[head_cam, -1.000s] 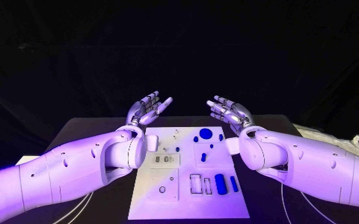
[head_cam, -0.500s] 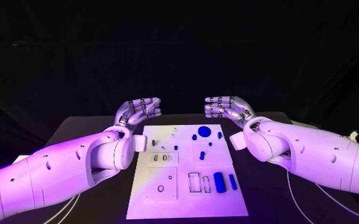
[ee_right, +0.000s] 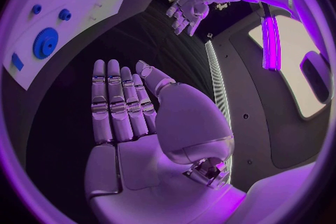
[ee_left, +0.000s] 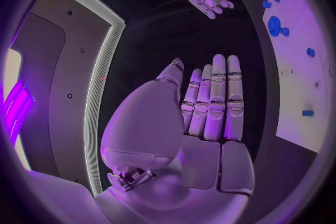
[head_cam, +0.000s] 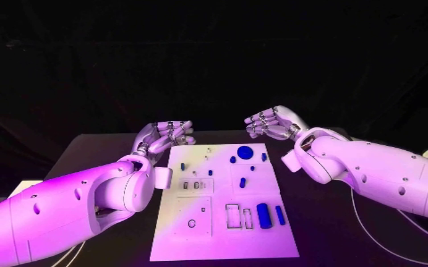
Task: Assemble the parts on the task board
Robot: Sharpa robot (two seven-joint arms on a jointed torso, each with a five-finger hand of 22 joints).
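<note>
White task board (head_cam: 223,230) lies flat mid-table on the black table (head_cam: 94,146), long side running away from the robot; left hand (head_cam: 164,136) hovers above the board's far left corner, holding nothing, not touching the board; in the left wrist view its fingers (ee_left: 213,95) lie straight and pressed side by side, thumb alongside, palm bare; right hand (head_cam: 271,123) hovers above the far right corner, also holding nothing; right wrist view shows its fingers (ee_right: 115,101) straight and close together, thumb a little apart; the two hands face each other across the board's far edge, well apart; parts on the board: round blue disc (head_cam: 244,151) near the far edge, small blue pieces (head_cam: 232,161) just beside it, short blue peg (head_cam: 242,182) near the middle, long blue block (head_cam: 263,213) and thinner blue bar (head_cam: 279,214) side by side near the right edge at the near end, next to two empty rectangular slots (head_cam: 232,216); oval hole (head_cam: 191,223) at near left.
</note>
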